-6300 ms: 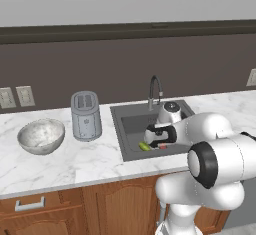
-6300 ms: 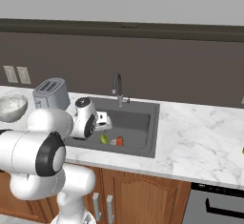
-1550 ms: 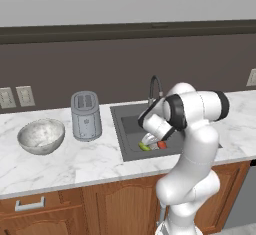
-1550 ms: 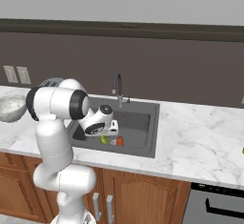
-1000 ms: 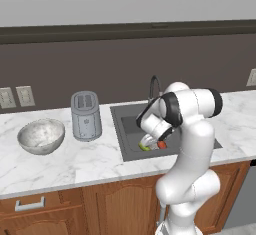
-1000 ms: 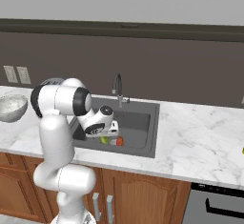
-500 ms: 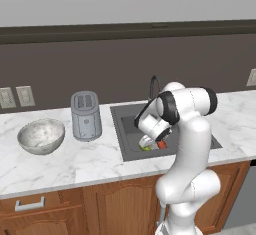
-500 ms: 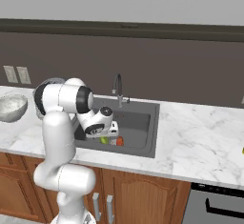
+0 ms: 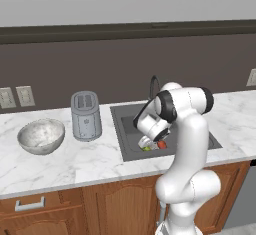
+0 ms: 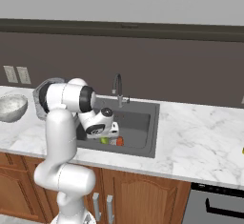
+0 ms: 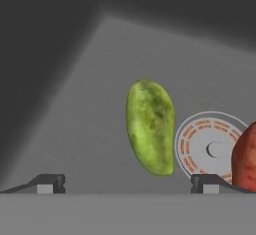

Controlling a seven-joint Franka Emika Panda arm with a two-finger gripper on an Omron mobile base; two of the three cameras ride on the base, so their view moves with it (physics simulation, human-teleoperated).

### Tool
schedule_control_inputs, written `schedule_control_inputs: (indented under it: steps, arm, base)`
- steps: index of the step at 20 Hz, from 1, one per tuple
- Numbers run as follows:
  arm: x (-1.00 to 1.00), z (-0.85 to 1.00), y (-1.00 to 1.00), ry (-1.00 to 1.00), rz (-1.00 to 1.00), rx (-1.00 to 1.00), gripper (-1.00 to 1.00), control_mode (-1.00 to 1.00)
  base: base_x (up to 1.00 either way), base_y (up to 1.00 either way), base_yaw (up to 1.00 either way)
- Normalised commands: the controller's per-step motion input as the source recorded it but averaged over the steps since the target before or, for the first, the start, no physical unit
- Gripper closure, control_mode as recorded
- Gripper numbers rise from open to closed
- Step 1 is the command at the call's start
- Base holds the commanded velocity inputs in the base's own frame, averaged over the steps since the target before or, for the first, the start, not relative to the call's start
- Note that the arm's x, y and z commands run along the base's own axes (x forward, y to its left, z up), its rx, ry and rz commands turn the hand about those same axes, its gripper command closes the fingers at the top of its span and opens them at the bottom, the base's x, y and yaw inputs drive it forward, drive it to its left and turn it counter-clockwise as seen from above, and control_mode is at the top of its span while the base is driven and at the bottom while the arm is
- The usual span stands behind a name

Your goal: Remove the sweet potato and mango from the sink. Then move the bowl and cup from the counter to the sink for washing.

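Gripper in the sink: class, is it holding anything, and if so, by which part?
Nothing is held. The gripper is open, its fingertips spread wide and apart from the mango, which lies on the sink floor below and ahead of them, beside the sweet potato.

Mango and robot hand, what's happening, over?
Hand open, low in the sink. Mango lies below and ahead of the fingertips, not held. Sweet potato beside it, past the drain. Nothing in the way.
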Motion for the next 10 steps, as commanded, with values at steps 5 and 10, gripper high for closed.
schedule_control_inputs:
  steps: [5, 10]
  arm:
    - [0.1, -0.13, 0.01, 0.0, 0.01, 0.0, -1.0, -1.0]
    - [0.11, -0.13, 0.02, 0.0, 0.0, 0.0, -1.0, -1.0]
  base:
    - [0.0, 0.0, 0.0]
    - [0.0, 0.0, 0.0]
